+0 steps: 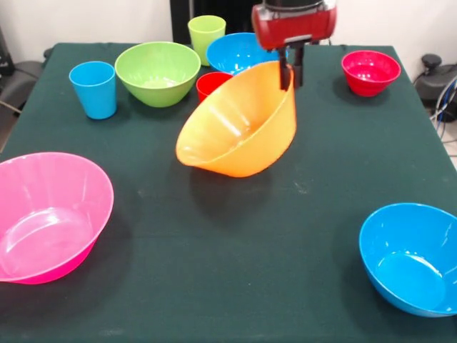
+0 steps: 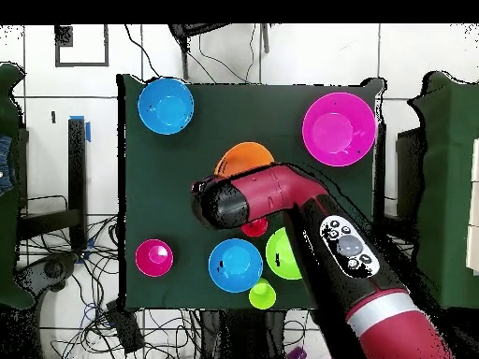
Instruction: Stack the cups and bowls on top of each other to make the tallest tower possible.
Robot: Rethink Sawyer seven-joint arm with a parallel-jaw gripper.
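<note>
My gripper [image 1: 291, 80] is shut on the far rim of the large orange bowl [image 1: 239, 125], one finger inside and one outside. The bowl hangs tilted, its opening facing up and left, above the table's middle. In the overhead view the orange bowl [image 2: 243, 159] shows partly from under my arm [image 2: 281, 201]. The red cup [image 1: 211, 83] stands just behind it. The light blue cup [image 1: 94, 89], lime green bowl [image 1: 157, 73], lime green cup [image 1: 206, 36], a blue bowl [image 1: 239, 51] and the small red bowl [image 1: 370, 71] stand along the far side. No stack shows; the purple bowl is out of view.
The large pink bowl [image 1: 46, 214] sits at the near left and a second blue bowl [image 1: 410, 257] at the near right, close to the table's edge. The dark green cloth [image 1: 235, 271] covers the table. Cables lie on the floor around it.
</note>
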